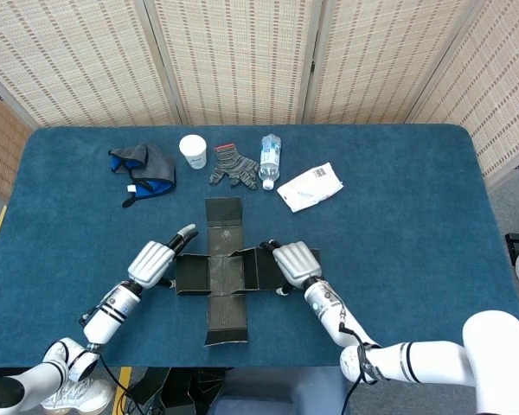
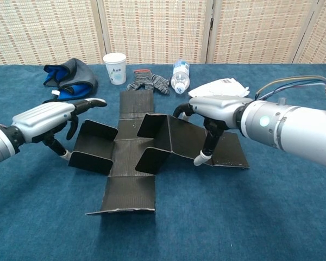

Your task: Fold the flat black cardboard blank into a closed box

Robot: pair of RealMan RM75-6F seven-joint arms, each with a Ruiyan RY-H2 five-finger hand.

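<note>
The black cardboard blank [image 1: 226,304] lies as a cross on the blue table, its near panel [image 2: 128,191] flat. My left hand [image 1: 156,258] sits at the outer side of the raised left flap [image 2: 90,142], fingers stretched toward it and holding nothing; in the chest view this left hand's index finger reaches past the flap's far side. My right hand [image 1: 295,260] rests on the right panel [image 2: 231,153]. In the chest view that right hand [image 2: 213,109] has fingers curled over the panel's far edge, with the thumb pointing down at the panel's front edge. The inner side flaps stand up.
Along the far side lie a blue-grey cloth [image 1: 145,167], a paper cup [image 1: 193,150], a knit glove [image 1: 233,166], a water bottle [image 1: 270,159] on its side and a white packet [image 1: 310,186]. The table's near edge runs just below the blank.
</note>
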